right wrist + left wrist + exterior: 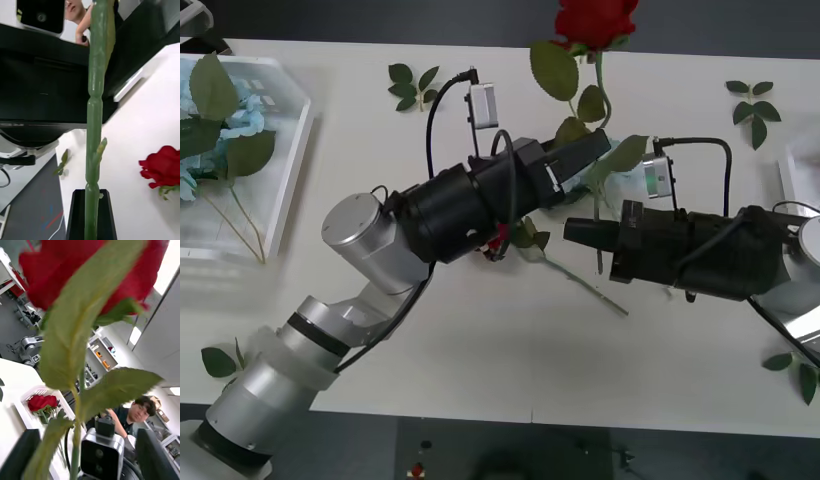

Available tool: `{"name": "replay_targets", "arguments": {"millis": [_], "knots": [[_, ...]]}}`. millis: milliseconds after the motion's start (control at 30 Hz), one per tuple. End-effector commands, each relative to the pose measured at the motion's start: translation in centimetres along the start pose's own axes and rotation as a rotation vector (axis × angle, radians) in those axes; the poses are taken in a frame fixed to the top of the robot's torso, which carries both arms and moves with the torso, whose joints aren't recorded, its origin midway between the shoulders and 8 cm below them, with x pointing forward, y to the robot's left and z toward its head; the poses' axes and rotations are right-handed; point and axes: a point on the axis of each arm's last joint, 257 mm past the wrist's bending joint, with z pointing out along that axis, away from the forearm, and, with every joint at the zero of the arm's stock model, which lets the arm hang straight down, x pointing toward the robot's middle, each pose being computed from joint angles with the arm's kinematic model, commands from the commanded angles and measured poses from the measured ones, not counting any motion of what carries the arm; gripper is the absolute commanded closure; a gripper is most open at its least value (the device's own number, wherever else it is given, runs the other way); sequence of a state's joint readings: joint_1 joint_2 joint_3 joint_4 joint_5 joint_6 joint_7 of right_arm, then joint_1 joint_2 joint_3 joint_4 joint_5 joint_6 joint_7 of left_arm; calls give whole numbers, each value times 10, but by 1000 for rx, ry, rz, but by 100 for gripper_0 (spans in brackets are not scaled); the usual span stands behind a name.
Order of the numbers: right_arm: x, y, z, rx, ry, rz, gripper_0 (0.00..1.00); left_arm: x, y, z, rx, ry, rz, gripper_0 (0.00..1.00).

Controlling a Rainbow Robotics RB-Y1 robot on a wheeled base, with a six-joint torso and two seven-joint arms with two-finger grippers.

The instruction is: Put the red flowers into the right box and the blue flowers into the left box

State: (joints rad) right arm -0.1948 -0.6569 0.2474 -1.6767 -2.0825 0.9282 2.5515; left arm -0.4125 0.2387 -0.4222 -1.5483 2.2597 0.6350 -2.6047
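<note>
One red flower (pixel 595 20) stands upright over the table's far middle, its bloom (pixel 75 273) close to the left wrist camera. My right gripper (pixel 580 232) is shut on its green stem (pixel 93 112), low down. My left gripper (pixel 585 150) is open around the same stem higher up, its black fingers (pixel 22 453) well apart. A second red flower (pixel 498 243) lies on the table under my left arm, its bloom (pixel 163 167) beside the held stem. Blue flowers (pixel 225 125) lie in the left box (pixel 295 160). Red flowers (pixel 41 403) lie in the right box (pixel 792 170).
Flowerless leaf sprigs lie at the back left (pixel 413 83), back right (pixel 753 108), front left (pixel 220 360) and front right (pixel 800 370). My two arms meet over the middle of the white table (pixel 480 350).
</note>
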Motion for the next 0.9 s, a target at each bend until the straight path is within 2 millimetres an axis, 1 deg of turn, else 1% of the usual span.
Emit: {"name": "replay_targets", "arguments": {"millis": [33, 67, 133, 167, 200, 233, 267, 333, 367, 467, 500, 533, 600, 667, 700, 733, 767, 833, 900], "knots": [[-33, -27, -36, 99, 59, -41, 100, -23, -8, -16, 29, 39, 98, 14], [-36, -33, -44, 122, 68, -31, 100, -25, -6, -22, 26, 46, 105, 14], [-42, -53, -73, 206, 113, -7, 100, -32, -1, -42, 26, 78, 129, 14], [-45, -64, -91, 260, 144, 14, 100, -37, 1, -55, 25, 96, 141, 14], [-47, -68, -98, 280, 155, 23, 100, -40, 1, -60, 26, 102, 146, 14], [-49, -83, -125, 353, 195, 60, 100, -48, 3, -75, 24, 123, 140, 14], [-50, -89, -136, 383, 209, 73, 100, -52, 3, -81, 21, 134, 131, 14], [-52, -108, -176, 481, 255, 138, 100, -63, 5, -102, 13, 179, 87, 14], [-52, -119, -200, 536, 277, 182, 100, -69, 7, -114, -2, 209, 66, 14], [-51, -138, -251, 646, 308, 270, 100, -84, 11, -140, -48, 278, -11, 14], [-51, -146, -272, 693, 313, 300, 100, -91, 12, -151, -75, 307, -68, 14], [-51, -152, -287, 734, 320, 313, 100, -96, 13, -158, -100, 324, -120, 15], [-49, -165, -322, 829, 339, 332, 100, -103, 18, -170, -165, 367, -211, 14], [-45, -179, -365, 946, 369, 342, 100, -109, 29, -183, -288, 412, -322, 14], [-44, -181, -374, 969, 376, 345, 100, -108, 33, -186, -321, 424, -348, 14], [-43, -185, -394, 1025, 383, 358, 100, -109, 41, -189, -396, 442, -383, 14], [-41, -187, -405, 1055, 392, 367, 100, -109, 46, -191, -438, 449, -402, 15], [-38, -192, -430, 1131, 403, 377, 100, -109, 57, -192, -527, 441, -457, 14], [-34, -195, -450, 1187, 424, 370, 100, -110, 65, -187, -597, 428, -504, 14]]}}
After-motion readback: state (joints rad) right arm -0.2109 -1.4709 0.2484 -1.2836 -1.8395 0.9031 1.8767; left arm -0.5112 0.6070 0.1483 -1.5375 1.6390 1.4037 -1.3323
